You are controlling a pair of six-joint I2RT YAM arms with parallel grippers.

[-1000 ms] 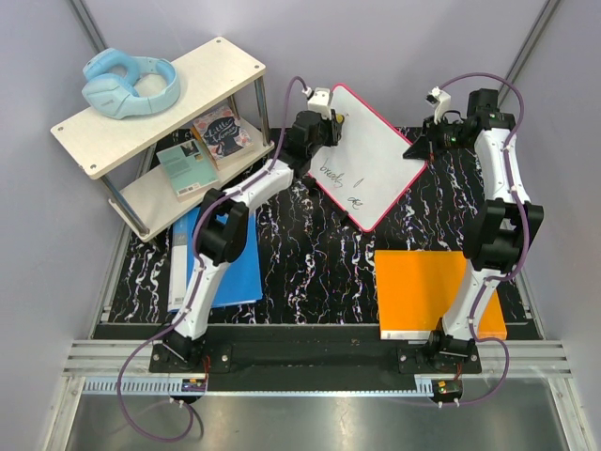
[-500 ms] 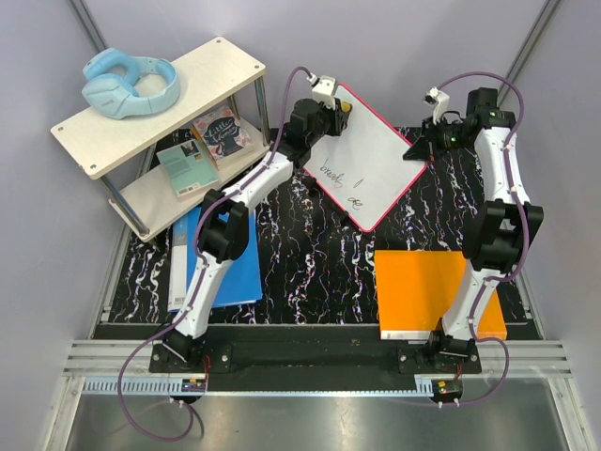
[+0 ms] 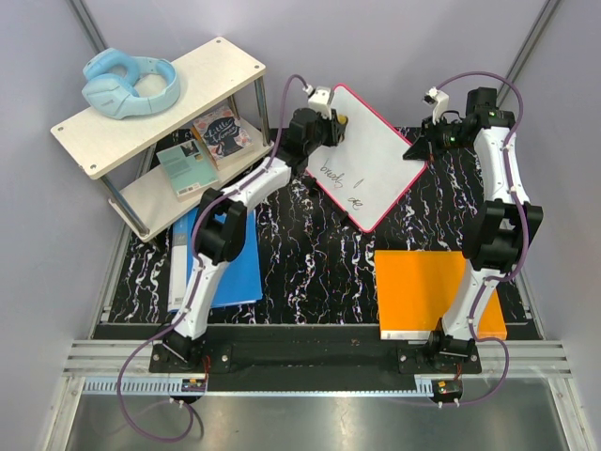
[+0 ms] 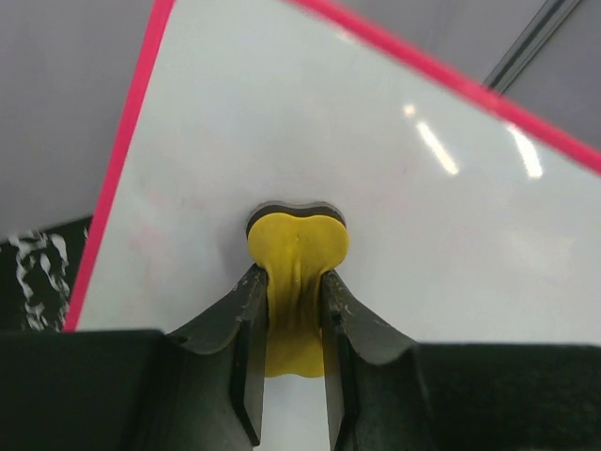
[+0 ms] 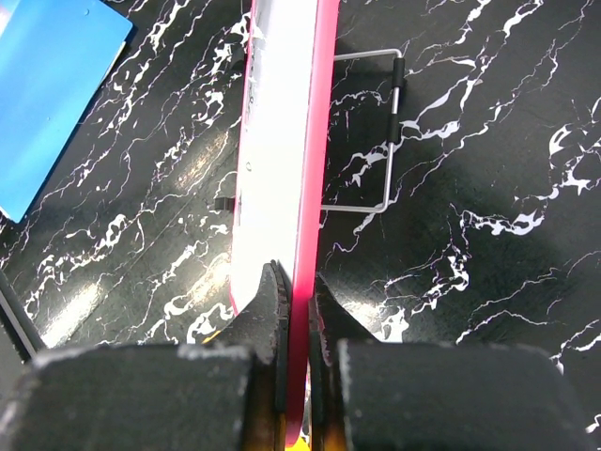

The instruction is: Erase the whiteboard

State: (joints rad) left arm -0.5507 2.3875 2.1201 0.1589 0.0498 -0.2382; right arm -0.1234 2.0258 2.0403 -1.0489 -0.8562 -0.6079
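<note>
Top external view: flat square whiteboard with thin red-pink frame [image 3: 376, 141] stands tilted, diamond-wise, at upper centre of frame above the black marbled table [image 3: 300, 263]. Its upper part is blank, and black handwriting [image 3: 343, 185] sits unwiped along the lower left edge. Wrist views: the left gripper [image 4: 289, 282] is clenched on a soft yellow eraser [image 4: 297, 246] held against the blank surface near the board's upper left edge, and the right gripper [image 5: 293, 282] pinches the frame edge-on; judged partway, the written strip is left to wipe.
</note>
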